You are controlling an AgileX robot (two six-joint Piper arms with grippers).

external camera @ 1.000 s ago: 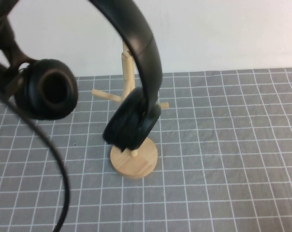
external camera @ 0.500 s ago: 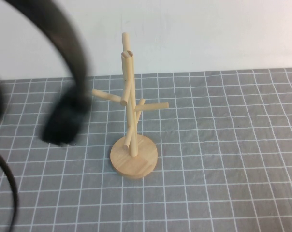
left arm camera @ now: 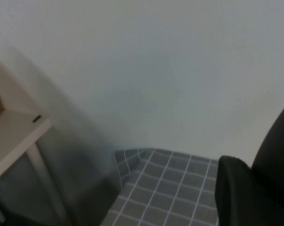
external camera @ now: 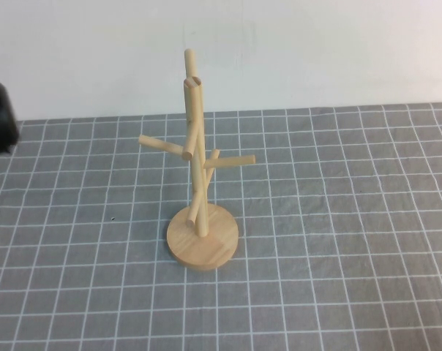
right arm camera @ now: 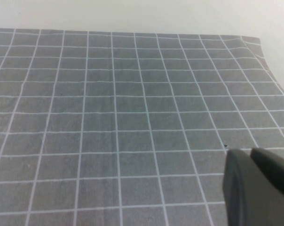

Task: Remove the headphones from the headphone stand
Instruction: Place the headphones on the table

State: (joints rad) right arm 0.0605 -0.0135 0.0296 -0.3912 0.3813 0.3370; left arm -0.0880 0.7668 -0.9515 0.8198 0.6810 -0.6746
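The light wooden tree-shaped headphone stand (external camera: 201,191) stands bare on the grey gridded surface (external camera: 338,219). The matte black headphones (external camera: 0,121), probably an ear cup, show at the far left edge, well apart. The left pincer (left arm camera: 255,188) is closed, apparently gripping them off frame; the right pincer (right arm camera: 257,188), I cannot tell.

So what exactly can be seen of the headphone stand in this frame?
The headphone stand is light, bare wood: a round disc base flat on the grey gridded mat, a tall slanted dowel trunk, a second dowel leaning against it, and short pegs branching left and right at mid-height. It stands upright near the mat's middle. Nothing hangs on it and nothing touches it but the mat.
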